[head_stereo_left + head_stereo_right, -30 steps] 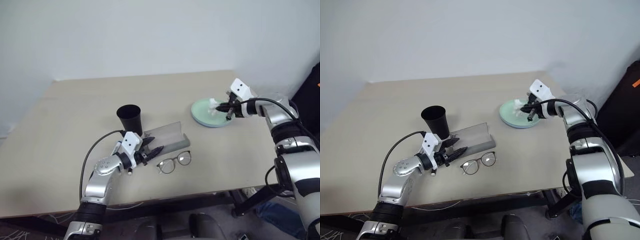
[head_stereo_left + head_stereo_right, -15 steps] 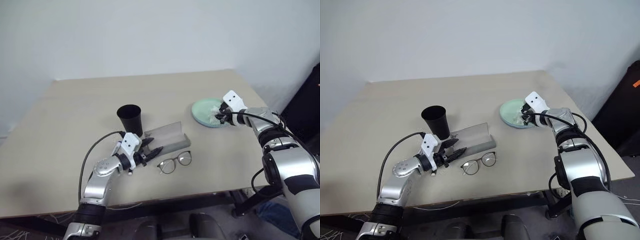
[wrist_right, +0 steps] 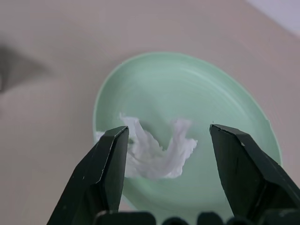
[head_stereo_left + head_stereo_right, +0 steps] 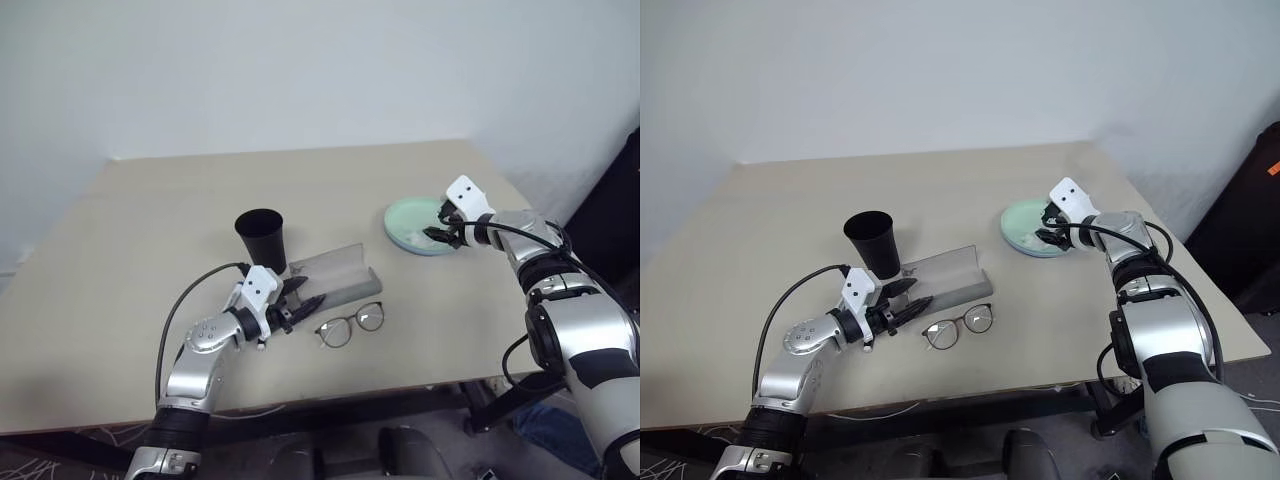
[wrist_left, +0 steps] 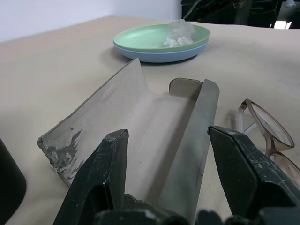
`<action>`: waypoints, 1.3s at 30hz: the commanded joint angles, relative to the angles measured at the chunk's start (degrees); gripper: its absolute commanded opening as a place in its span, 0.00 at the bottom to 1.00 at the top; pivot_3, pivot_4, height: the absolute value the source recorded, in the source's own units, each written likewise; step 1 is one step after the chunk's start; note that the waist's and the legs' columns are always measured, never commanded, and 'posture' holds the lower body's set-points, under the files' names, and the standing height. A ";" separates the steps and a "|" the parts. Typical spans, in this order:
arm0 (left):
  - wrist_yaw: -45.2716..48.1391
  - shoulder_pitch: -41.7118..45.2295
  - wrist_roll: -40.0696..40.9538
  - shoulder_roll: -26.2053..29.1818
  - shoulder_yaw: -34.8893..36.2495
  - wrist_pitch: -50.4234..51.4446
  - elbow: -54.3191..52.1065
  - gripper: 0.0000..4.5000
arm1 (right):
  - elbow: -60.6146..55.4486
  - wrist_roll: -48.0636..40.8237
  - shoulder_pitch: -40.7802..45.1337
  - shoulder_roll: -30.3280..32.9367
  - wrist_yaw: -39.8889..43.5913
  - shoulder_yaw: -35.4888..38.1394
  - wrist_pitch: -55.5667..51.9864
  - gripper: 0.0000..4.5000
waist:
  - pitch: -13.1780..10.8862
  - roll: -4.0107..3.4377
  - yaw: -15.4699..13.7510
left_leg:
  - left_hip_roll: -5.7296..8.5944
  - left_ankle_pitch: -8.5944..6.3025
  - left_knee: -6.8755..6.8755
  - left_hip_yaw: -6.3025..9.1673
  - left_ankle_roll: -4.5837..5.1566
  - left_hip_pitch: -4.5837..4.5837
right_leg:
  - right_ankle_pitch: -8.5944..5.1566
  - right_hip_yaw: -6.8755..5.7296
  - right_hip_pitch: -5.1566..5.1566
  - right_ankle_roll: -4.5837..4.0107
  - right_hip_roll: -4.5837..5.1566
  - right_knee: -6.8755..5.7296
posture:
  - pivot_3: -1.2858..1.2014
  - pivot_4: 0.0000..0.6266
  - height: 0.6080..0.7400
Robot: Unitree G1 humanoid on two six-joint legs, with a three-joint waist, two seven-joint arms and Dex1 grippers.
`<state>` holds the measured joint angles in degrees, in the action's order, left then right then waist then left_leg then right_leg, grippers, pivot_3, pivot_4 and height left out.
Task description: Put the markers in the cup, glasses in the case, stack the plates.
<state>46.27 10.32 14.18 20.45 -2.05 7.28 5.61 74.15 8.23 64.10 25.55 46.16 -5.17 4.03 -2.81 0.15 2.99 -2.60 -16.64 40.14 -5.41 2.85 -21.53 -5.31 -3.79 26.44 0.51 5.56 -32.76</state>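
Right gripper: fingers apart, holding nothing | mint green plate just ahead, on light blue plate | white scrap between fingertips, on plate

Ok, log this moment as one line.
right gripper: open over crumpled white scrap on mint green plate | left gripper: open at open grey glasses case | wire-framed glasses: on table

white scrap on mint plate
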 commanded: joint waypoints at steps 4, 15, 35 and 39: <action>5.55 5.59 3.74 2.10 -1.11 5.71 -3.02 0.63 | -9.19 -4.86 -1.57 1.24 11.99 2.72 3.16 0.66 | 0.00 0.01 -0.01 | 0.00 0.00 0.00 0.02 0.00 0.01 | 0.00 0.00 -0.02 0.00 -0.02 0.00 | 0.52 0.00 0.94; 19.30 16.04 3.70 8.63 -8.63 14.65 0.95 0.63 | -37.73 -15.91 -20.57 3.70 34.57 2.18 -4.72 0.66 | 0.00 0.01 -0.23 | 0.01 0.00 0.00 0.13 0.00 -0.02 | 0.00 0.00 -0.04 0.01 -0.06 0.02 | 0.52 0.00 0.94; 28.60 29.65 -7.72 6.32 -21.87 12.23 16.48 0.63 | -53.12 -19.58 -34.42 3.13 28.68 1.73 -9.87 0.66 | -0.01 0.03 -0.24 | 0.00 0.01 0.06 0.10 -0.04 -0.02 | -0.01 0.06 -0.01 0.00 -0.08 0.01 | 0.52 0.00 0.94; 31.00 30.74 -8.41 5.80 -22.52 12.22 18.25 0.63 | -53.98 -19.44 -35.44 2.29 27.24 1.38 -9.44 0.66 | -0.02 0.04 -0.22 | 0.01 0.01 0.06 0.10 -0.04 -0.03 | -0.01 0.07 0.00 0.00 -0.08 0.01 | 0.52 0.00 0.94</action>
<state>76.06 38.72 6.20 26.41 -24.48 19.98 24.02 22.70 -9.58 28.14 27.94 74.10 -4.20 -6.04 -2.83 0.19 2.77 -2.59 -16.63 40.20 -5.31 2.81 -21.57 -5.32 -3.72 26.44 0.51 5.48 -32.75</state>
